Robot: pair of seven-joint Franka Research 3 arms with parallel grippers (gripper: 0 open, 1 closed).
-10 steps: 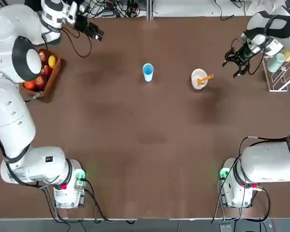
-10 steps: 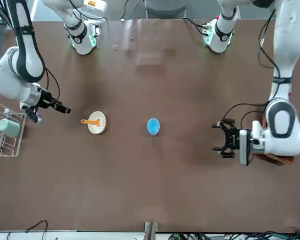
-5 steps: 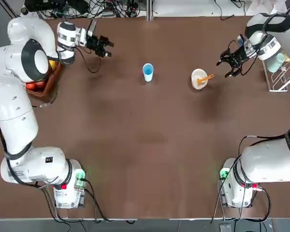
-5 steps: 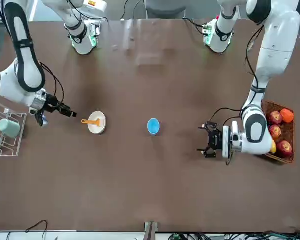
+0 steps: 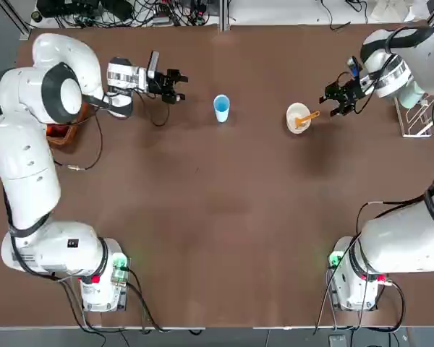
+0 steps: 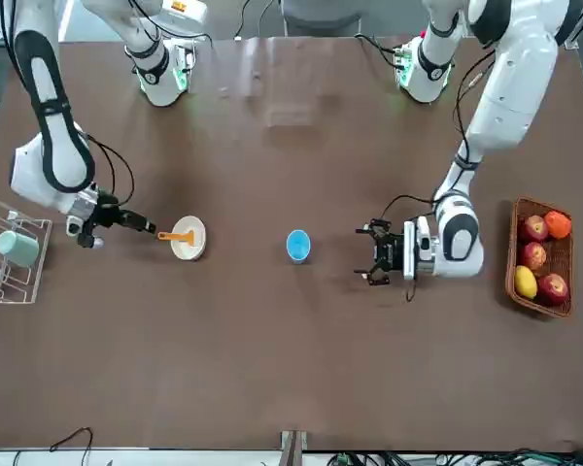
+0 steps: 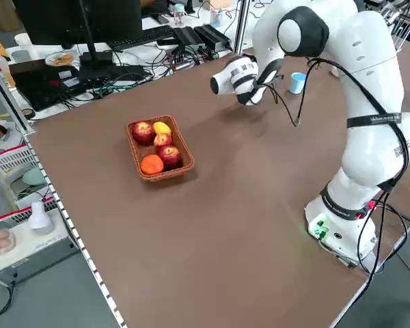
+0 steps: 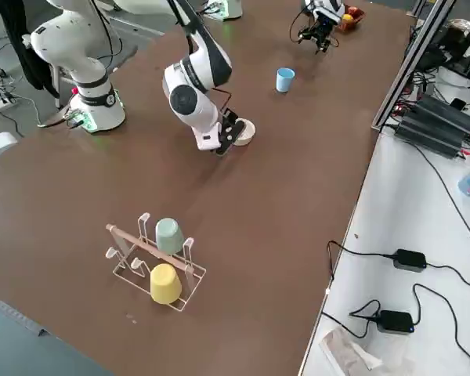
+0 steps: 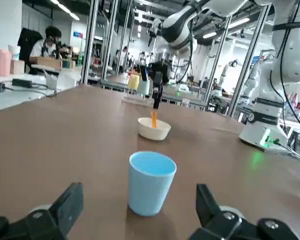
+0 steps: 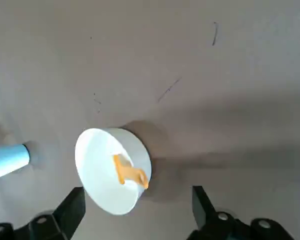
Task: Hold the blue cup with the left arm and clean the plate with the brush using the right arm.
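Observation:
The blue cup (image 5: 221, 108) stands upright at the far middle of the table. A little to its right the cream plate (image 5: 296, 119) holds the brush (image 5: 308, 116), whose orange handle pokes over the rim toward my right gripper. My left gripper (image 5: 177, 84) is open, level with the cup and a short gap to its left; in the left wrist view the cup (image 9: 151, 182) stands between the spread fingers (image 9: 66, 205). My right gripper (image 5: 333, 98) hovers open just right of the plate, over the plate (image 10: 112, 170) and brush (image 10: 130, 171) in its wrist view.
A basket of fruit (image 6: 539, 262) sits at the table's left edge behind the left arm. A wire rack (image 8: 153, 262) with a teal cup and a yellow cup stands at the right edge, beyond the right gripper.
The left gripper has swung from the basket side rightward toward the blue cup. The right gripper has moved from the rack leftward to the plate's edge. Cup, plate and brush have not moved.

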